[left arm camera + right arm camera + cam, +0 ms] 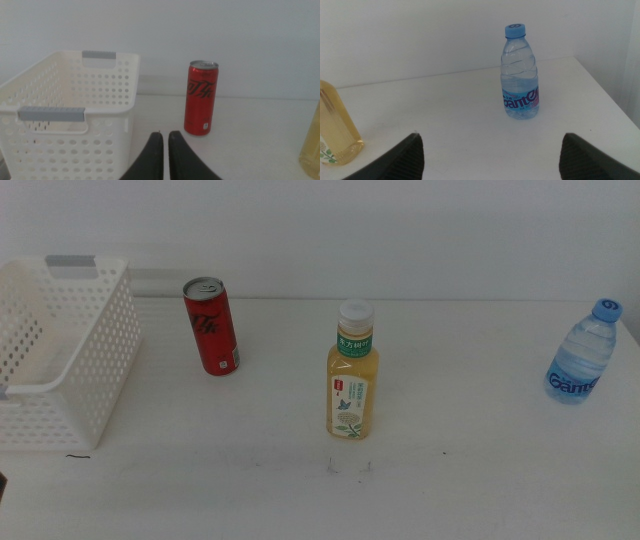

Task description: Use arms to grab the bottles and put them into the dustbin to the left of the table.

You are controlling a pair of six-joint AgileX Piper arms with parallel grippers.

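White and holding nothing, the dustbin [70, 107] is waiting beside the left gripper [164, 136], jaws pressed together facing the red can [201, 98], while the wide-spread right gripper [490, 150] is facing the water bottle [519, 75]; the yellow-drink bottle [352, 375] is standing between, nothing binned.

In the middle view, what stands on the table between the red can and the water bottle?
The tall yellow-drink bottle with white cap stands upright between the slim red can and the small clear blue-capped water bottle; the white dustbin is on the tabletop at the left.
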